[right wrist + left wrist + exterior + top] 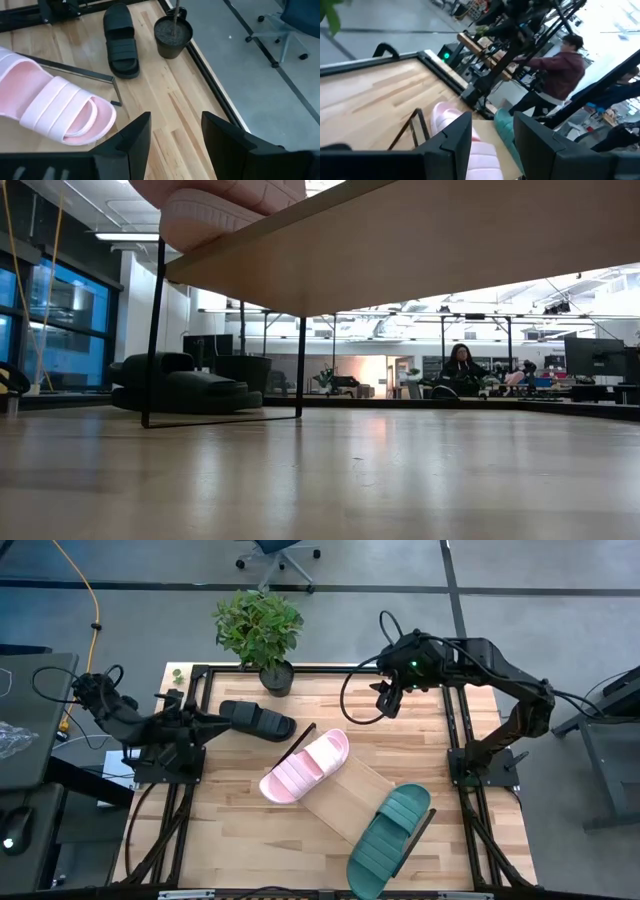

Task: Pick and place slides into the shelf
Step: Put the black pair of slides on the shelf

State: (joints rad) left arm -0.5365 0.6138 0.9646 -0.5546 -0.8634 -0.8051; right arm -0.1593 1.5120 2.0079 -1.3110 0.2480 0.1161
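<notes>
We see the shelf (pixel 345 802) lying diagonally mid-table with the pink slide (pixel 305 767) on its ten o'clock end and the teal slide (pixel 390 840) on its four o'clock end. The black slide (pixel 258 719) sits on the table at ten o'clock, just before our left gripper (pixel 222 719), jaws spread, holding nothing. Our right gripper (pixel 388 706) hovers at one o'clock, jaws spread, empty, near a potted plant (pixel 262 632).
</notes>
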